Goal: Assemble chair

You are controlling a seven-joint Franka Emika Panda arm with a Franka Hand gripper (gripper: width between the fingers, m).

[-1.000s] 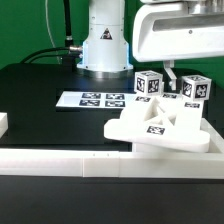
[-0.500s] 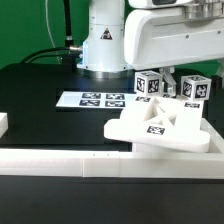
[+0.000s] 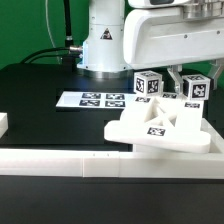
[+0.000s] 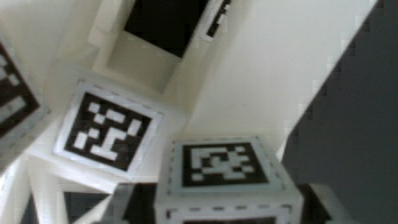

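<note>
The chair's white parts lie at the exterior view's right. A flat slotted panel [image 3: 160,125] rests near the front rail, with two upright tagged blocks [image 3: 147,85] [image 3: 197,88] behind it. My gripper [image 3: 177,84] hangs low over the right-hand block, and its body hides the fingers' contact there. In the wrist view my gripper [image 4: 228,206] is shut on a white tagged block [image 4: 222,165], with a dark finger [image 4: 139,206] pressed to each side. A second tagged part [image 4: 107,130] lies just beside it.
The marker board [image 3: 94,100] lies flat on the black table [image 3: 40,95] toward the exterior view's left. A long plain white border rail [image 3: 60,162] runs along the front. The robot base [image 3: 103,45] stands at the back.
The arm stayed almost in place over the parts. The jaws went from wide open to shut on the tagged block. The right block shifted slightly.
</note>
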